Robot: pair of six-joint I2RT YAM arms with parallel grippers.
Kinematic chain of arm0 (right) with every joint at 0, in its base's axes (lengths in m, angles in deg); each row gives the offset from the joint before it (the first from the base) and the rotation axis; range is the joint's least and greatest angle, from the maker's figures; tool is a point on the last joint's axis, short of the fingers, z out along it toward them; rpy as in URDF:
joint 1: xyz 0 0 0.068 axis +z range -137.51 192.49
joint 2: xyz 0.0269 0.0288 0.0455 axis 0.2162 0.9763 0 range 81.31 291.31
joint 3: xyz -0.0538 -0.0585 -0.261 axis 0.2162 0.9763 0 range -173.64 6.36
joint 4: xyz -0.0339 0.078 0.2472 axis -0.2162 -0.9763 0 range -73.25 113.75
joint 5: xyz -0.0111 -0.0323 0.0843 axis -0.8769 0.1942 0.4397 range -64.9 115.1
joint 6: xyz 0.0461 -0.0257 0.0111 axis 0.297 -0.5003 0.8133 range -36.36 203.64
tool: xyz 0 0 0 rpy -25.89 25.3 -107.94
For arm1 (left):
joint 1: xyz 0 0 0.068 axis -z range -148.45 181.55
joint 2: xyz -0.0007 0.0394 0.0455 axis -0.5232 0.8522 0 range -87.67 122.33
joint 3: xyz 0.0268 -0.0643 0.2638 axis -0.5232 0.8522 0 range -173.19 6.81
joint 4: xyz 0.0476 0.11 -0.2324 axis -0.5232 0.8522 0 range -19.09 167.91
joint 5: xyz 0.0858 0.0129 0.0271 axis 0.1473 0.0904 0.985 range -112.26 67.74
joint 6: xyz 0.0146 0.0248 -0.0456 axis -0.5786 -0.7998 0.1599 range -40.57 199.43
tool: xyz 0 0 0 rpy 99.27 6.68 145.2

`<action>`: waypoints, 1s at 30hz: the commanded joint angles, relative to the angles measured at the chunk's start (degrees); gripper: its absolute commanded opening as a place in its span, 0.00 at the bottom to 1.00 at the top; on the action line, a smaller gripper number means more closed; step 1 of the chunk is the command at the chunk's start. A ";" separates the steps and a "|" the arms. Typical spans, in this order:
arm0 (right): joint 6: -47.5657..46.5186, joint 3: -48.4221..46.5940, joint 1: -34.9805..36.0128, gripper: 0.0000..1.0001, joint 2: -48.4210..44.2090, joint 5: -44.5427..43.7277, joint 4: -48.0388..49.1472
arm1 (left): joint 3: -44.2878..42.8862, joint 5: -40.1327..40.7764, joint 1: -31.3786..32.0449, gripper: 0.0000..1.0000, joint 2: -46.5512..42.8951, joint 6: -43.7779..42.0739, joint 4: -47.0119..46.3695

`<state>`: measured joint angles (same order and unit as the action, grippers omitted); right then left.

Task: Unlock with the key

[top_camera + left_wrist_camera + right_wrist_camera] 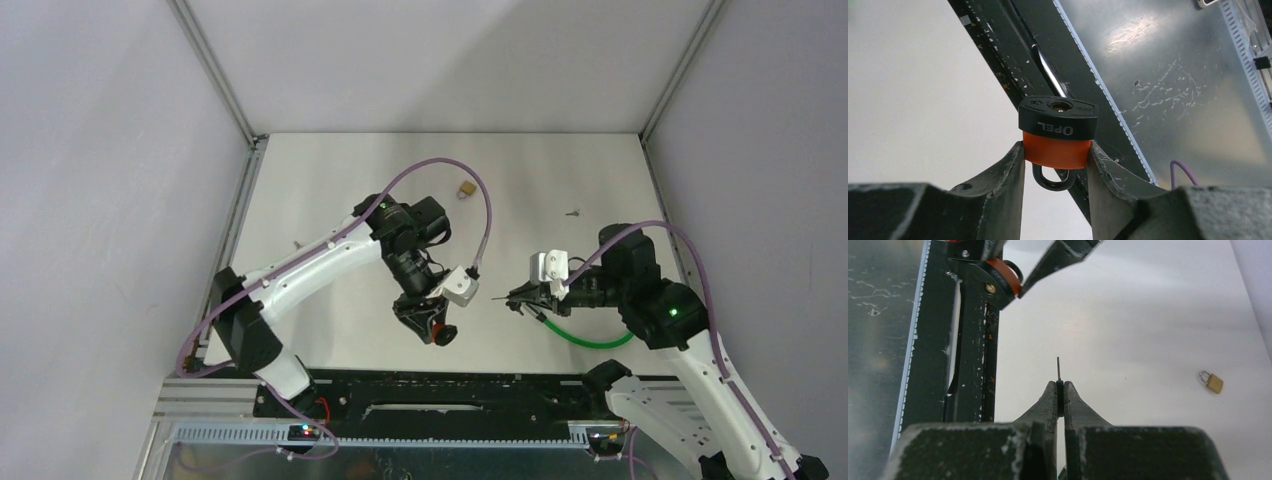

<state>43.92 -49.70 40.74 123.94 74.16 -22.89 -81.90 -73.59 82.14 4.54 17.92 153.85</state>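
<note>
Overhead view faces down; close wrist views share the padlock (1055,145).

Two padlocks are in view: one orange-and-black padlock (1058,135) at the near edge and one small brass padlock (466,189) on the far side of the table (330,180). One key (1058,369) shows clearly; a second small metal piece (572,212) at far right is too small to tell. There are two arms, carrying two grippers: the left gripper (1057,150) and the right gripper (1058,387). Two purple cables and one green cable (590,342) complete the count.
</note>
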 commanded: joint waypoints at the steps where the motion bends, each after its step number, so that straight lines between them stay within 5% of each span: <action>1: -0.79 0.26 -1.13 0.00 1.60 -0.33 0.98 | -2.82 -0.09 2.49 0.00 -5.13 -1.58 1.61; 16: 0.70 0.18 -5.06 0.00 2.44 7.51 0.29 | 3.65 9.09 10.14 0.00 -14.15 4.67 -9.72; 30: 10.15 -2.25 -1.58 0.00 3.70 9.23 6.18 | 5.27 7.35 1.70 0.00 -13.74 12.56 -18.37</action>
<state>47.74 -49.52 38.92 126.71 81.92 -21.99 -75.48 -64.35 84.32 -8.91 28.25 138.24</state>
